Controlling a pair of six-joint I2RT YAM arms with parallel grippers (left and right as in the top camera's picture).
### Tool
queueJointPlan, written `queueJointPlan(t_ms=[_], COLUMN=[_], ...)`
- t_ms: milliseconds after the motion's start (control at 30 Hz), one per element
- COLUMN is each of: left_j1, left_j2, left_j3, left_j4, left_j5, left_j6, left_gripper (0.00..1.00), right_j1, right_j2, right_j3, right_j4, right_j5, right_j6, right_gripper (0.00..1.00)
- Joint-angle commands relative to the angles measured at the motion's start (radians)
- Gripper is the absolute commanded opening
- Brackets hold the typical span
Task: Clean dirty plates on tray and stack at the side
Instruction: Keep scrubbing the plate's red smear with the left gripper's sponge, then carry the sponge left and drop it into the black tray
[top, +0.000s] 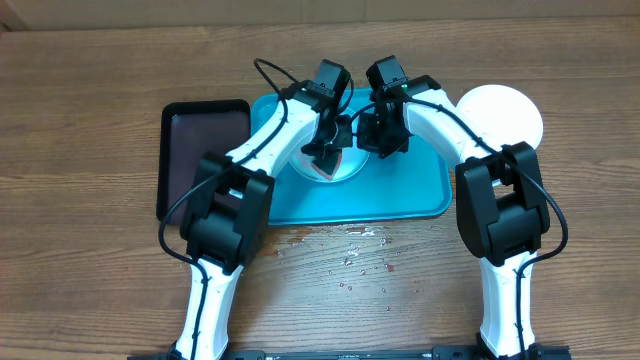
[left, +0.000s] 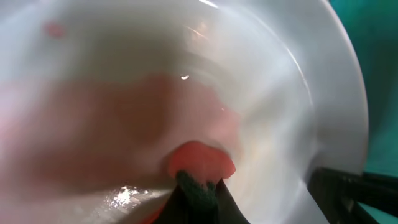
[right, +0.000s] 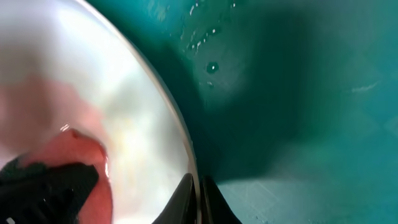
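Wood-grain table (top: 100, 280) carries a scatter of water drops (top: 355, 255) just beside the near rim of the turquoise tray (top: 400, 195), which lies between the two robot arms. On the tray's left half sits a pale smeared plate (top: 350, 170), its floor washed pink. The left gripper (top: 322, 155) is down on this plate, its claw closed narrow on a red sponge with a dark green scrubbing side. The right gripper (top: 380, 140) meets the same plate from the right; the right wrist view shows its fingers (right: 214, 204) drawn almost together, pinching the plate's rim over the wet tray floor. Farther back, off the tray's far right corner, a clean white plate (top: 505, 115) rests on the table; whether another lies beneath it cannot be told. A black tray (top: 200, 140) lies just beside the turquoise one, at the far left.
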Motion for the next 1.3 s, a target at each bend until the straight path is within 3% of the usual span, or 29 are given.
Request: queueJointPlan(t_ms=[0,200,633,767,1100,1267], left_j1=[0.017,0.034,0.09,0.089,0.087,0.088], left_j2=[0.032,0.032,0.031,0.019,-0.137,-0.237], left_j3=[-0.031,-0.031,-0.03,-0.019,0.08,0.096], left_j4=[0.014,0.012,-0.012,-0.02,-0.023,-0.028], left_j5=[-0.236,-0.372,-0.477,-0.456,-0.24,-0.232], left_j6=[-0.022,-0.021,0.054,0.074,0.132,0.178], left_gripper=[0.04,0.04,0.04,0.04,0.04,0.04], right_j1=[-0.008,-0.008,-0.008,-0.008,-0.008,-0.008], right_j2=[0.01,0.01,0.01,0.01,0.01,0.01], right_j3=[-0.007,-0.007,-0.007,-0.007,-0.007,-0.007], right_j4=[-0.014,-0.016,-0.016,-0.016,-0.012,-0.01], right_j5=[0.054,0.054,0.054,0.054,0.054,0.054], right_j6=[0.003,0.003,0.004,0.004,0.003,0.003], right_gripper=[0.04,0.04,0.04,0.04,0.04,0.04])
